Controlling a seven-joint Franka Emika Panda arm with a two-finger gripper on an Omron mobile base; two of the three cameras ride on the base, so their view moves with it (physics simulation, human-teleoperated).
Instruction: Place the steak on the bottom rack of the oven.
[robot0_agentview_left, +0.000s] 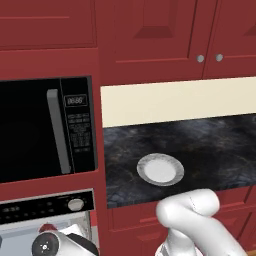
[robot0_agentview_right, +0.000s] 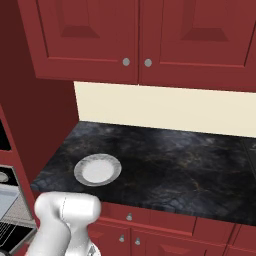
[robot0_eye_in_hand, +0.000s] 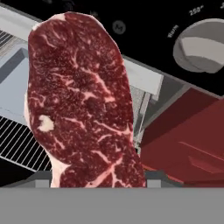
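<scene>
Cabinets: dark red panelled wood doors (robot0_agentview_right: 135, 40) are seen above and below the counter
Counter: a black marbled stone counter (robot0_agentview_right: 175, 165) is seen to the right of the appliances
Microwave: a black microwave with a keypad and a vertical grey handle (robot0_agentview_left: 47, 127) is set above the oven
Oven: the silver-fronted oven with a dark control strip and round silver knob (robot0_agentview_left: 76, 204) is judged to be open, since wire racks (robot0_eye_in_hand: 17, 144) are seen behind the meat in the hand view
Plate: a round white plate (robot0_agentview_left: 160, 169) is left bare on the counter
Steak: the flat red slab of raw steak with whitish marbling (robot0_eye_in_hand: 83, 105) is held up close before the oven opening, not yet on a rack
Pincer: judged to be clenched on the steak, its tips being hidden
Progress: pick-up and carry are judged done; lowering onto the bottom rack and letting go are left
</scene>
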